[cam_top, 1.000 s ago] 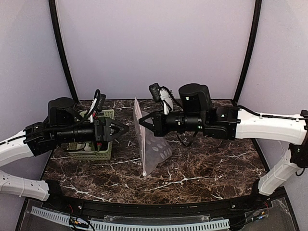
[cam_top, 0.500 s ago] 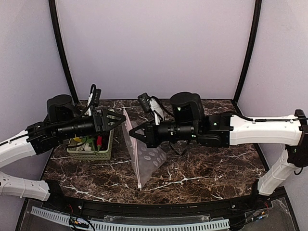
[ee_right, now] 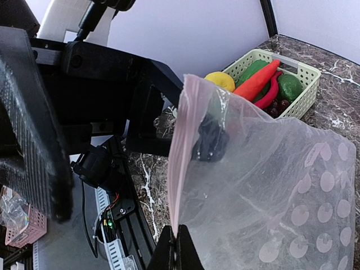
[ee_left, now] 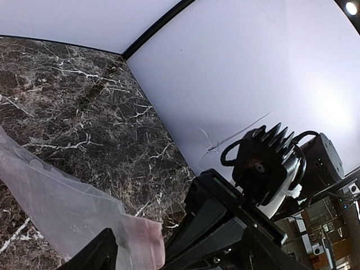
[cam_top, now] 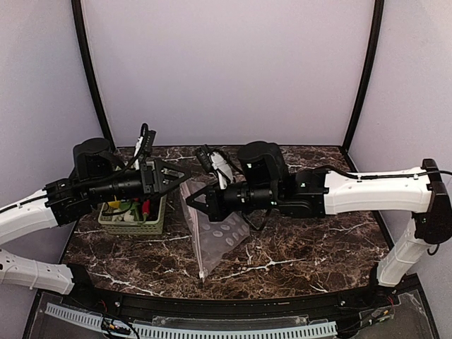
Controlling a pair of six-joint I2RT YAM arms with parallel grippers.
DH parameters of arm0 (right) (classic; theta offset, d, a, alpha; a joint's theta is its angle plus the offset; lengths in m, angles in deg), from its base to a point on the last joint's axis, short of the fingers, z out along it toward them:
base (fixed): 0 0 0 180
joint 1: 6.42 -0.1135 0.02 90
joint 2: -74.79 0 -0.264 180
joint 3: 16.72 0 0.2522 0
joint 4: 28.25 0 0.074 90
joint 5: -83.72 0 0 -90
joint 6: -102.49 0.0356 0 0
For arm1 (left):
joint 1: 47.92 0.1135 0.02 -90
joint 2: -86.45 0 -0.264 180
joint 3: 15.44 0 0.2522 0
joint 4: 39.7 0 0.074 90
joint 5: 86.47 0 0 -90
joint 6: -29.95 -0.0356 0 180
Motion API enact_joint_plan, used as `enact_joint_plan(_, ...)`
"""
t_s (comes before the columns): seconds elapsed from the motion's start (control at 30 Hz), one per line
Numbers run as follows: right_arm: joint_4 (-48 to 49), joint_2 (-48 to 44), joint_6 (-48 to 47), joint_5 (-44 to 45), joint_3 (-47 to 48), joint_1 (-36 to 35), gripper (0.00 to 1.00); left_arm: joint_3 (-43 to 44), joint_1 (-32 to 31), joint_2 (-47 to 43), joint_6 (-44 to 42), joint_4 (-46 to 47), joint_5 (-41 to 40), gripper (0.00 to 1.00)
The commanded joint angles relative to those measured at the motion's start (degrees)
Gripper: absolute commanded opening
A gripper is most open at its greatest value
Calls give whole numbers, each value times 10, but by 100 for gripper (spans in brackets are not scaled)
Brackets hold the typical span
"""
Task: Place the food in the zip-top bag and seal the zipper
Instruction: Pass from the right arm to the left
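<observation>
right pincer [cam_top: 191, 200] clamped on zip-top bag [cam_top: 222, 236], carried left; left pincer [cam_top: 180, 178] wide at mouth.

Upright zip-top bag [cam_top: 220, 236] at centre, basket [cam_top: 134, 227] left — open table [cam_top: 318, 247] right

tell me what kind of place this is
Probably a robot test booth: plain lilac walls enclose a marble-patterned table, a left arm and right arm reach over it, and the basket holds toy food.
</observation>
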Motion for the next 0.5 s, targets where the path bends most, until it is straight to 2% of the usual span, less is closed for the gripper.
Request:
enact_joint_plan(0.0,2,18,-9,-11,35,-5,0,6,3,7,-10,8,13,71)
enact_joint_plan(0.1,-1,24,-10,-14,42,-5,0,4,3,7,-12,8,6,58)
enact_joint_plan(0.2,1,26,-5,-15,38,-4,0,0,3,5,-11,-2,0,38)
enact_joint_plan(0.3,-1,23,0,-19,35,-4,0,-3,3,2,-9,-6,2,24)
enact_joint_plan(0.47,0,13,5,-22,27,-4,11,-8,3,-11,-12,-4,-16,7)
